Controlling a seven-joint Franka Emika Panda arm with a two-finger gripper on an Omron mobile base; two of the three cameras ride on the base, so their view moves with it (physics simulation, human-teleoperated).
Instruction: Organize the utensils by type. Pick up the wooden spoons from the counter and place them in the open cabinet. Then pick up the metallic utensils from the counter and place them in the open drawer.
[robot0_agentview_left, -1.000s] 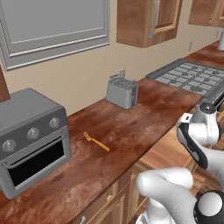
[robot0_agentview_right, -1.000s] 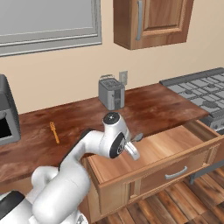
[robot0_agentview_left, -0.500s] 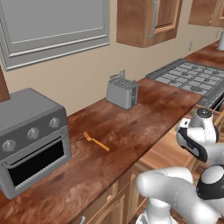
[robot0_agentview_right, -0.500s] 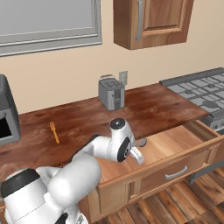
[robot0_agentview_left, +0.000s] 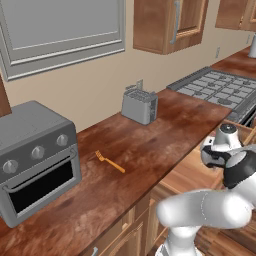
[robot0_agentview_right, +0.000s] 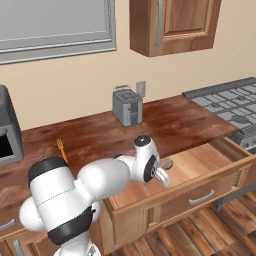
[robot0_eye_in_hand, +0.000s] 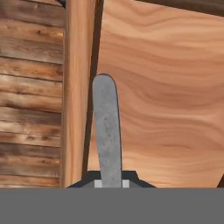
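Note:
My gripper (robot0_eye_in_hand: 108, 183) is shut on a slim grey metal utensil (robot0_eye_in_hand: 106, 127), whose rounded end points away from the hand. It hangs over the light tan floor of the open drawer (robot0_eye_in_hand: 166, 87), close to the drawer's front wall. In the right base view the gripper (robot0_agentview_right: 161, 174) sits low above the left part of the drawer (robot0_agentview_right: 200, 162). The orange-gold fork (robot0_agentview_left: 110, 161) lies flat on the dark reddish counter (robot0_agentview_left: 165, 135), also seen as the fork (robot0_agentview_right: 61, 148) left of the arm. The wooden spoon is out of view. The wall cabinet (robot0_agentview_right: 172, 25) hangs above.
A grey toaster oven (robot0_agentview_left: 35, 160) stands at the counter's left end and a small toaster (robot0_agentview_left: 140, 106) by the wall. A stovetop (robot0_agentview_left: 220, 87) lies to the right. Wood-plank flooring (robot0_eye_in_hand: 30, 87) shows beside the drawer.
The arm's elbow has swung higher and the hand has shifted slightly right over the drawer, still holding the grey utensil. The fork has not moved.

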